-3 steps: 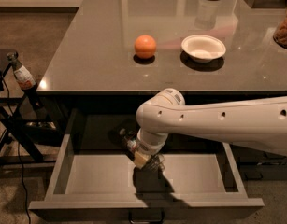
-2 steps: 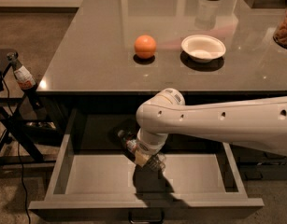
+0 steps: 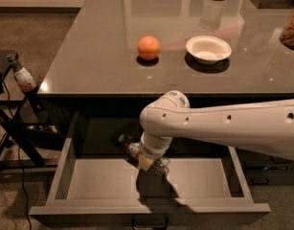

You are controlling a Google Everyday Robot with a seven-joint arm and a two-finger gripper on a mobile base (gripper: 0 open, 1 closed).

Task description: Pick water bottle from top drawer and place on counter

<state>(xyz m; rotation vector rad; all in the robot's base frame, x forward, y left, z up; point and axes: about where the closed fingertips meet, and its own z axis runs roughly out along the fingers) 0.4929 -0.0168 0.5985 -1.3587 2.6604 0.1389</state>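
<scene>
Tool (image 3: 147, 163) at crinkled bottle (image 3: 132, 149) in drawer (image 3: 199, 178)

- The bottle (image 3: 131, 147) is small, clear, crinkled plastic. It is tilted, cap toward the rear left, at the rear middle of the drawer, and its middle is hidden.
- The drawer (image 3: 98, 180) is wide, shallow and grey, and stands open below the bench edge.
- The bench (image 3: 89, 56) is dark grey and glossy.
- The hand (image 3: 147, 163) is inside the drawer, at the bottle.
</scene>
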